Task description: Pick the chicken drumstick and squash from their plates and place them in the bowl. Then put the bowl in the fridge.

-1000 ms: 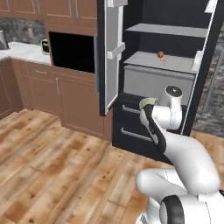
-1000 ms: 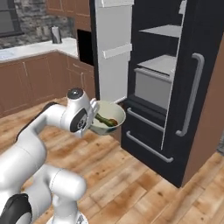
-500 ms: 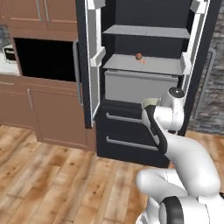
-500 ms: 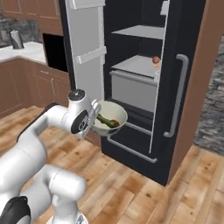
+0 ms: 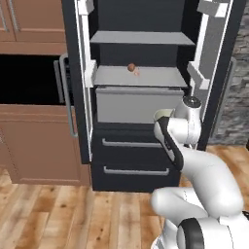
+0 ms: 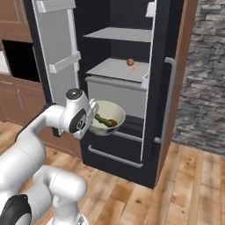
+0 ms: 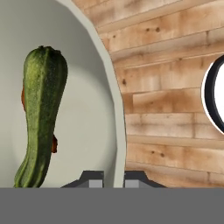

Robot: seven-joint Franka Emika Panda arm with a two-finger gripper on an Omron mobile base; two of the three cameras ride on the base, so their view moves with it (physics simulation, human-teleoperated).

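The black fridge [image 6: 132, 79] is standing with both doors swung wide, its pale grey shelves [image 5: 138, 77] lit and largely bare, a small round orange-red ball [image 6: 130, 62] sitting on the middle shelf above a closed grey drawer [image 5: 131, 104]. Brown wooden cabinets [image 5: 34, 146] and a dark built-in oven [image 5: 29, 80] are flanking the fridge on the left, and a grey stone wall [image 6: 202, 74] is rising on the right. Two lower drawers with silver bar handles [image 5: 132, 144] are sitting shut below. The white arm is holding the pale grey-beige bowl [image 6: 106, 117] up in front of the fridge, level with the grey drawer and short of the shelf edge, with open air between the bowl and the compartment. The gripper [image 7: 114, 178] is clamping the bowl's rim, one finger [image 7: 91, 178] inside the wall and the other outside it. Inside the bowl, the green squash [image 7: 40, 113] is lying lengthwise just beyond the fingertips, and slivers of the reddish-brown chicken drumstick [image 7: 54, 144] are peeking out from beneath it. Wooden floorboards [image 7: 166, 109] are showing below the bowl, and the left door's light lining [image 6: 57, 66] is standing close beside the arm.
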